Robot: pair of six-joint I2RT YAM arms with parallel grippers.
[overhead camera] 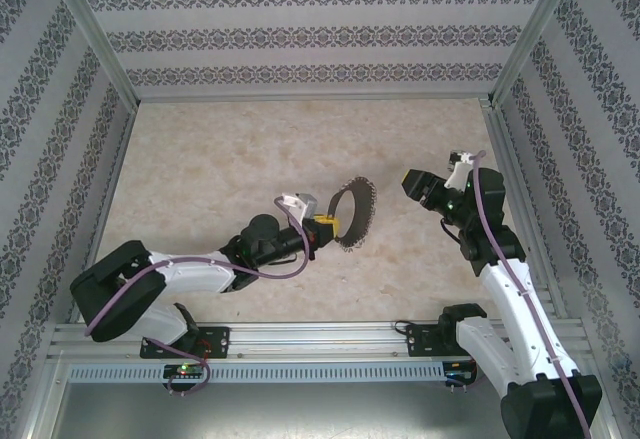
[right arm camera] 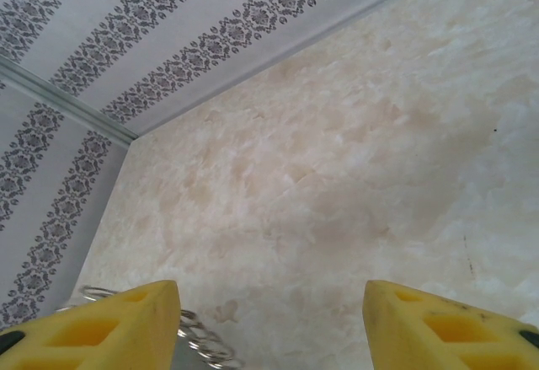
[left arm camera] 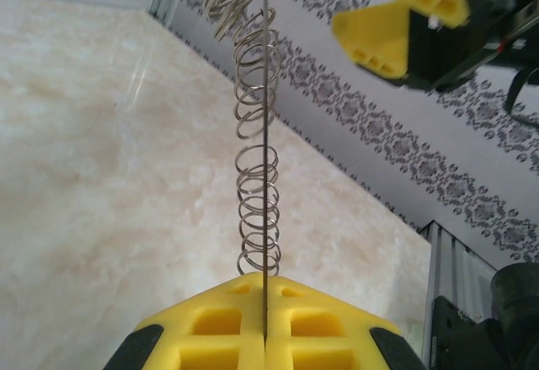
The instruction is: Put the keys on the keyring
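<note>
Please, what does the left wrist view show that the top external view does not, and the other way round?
Left wrist view: the wire of the keyring pinched in the seam of the shut left gripper, with small coils strung along it. Top view: the ring as a whole loop, and both arms from their bases. Both: the ring held by the left gripper, the right gripper apart from it, the pale table and patterned walls.

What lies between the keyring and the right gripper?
The stretch is bare: in the top view, plain tabletop lies between the keyring, pinched by the left gripper, and the open right gripper.
</note>
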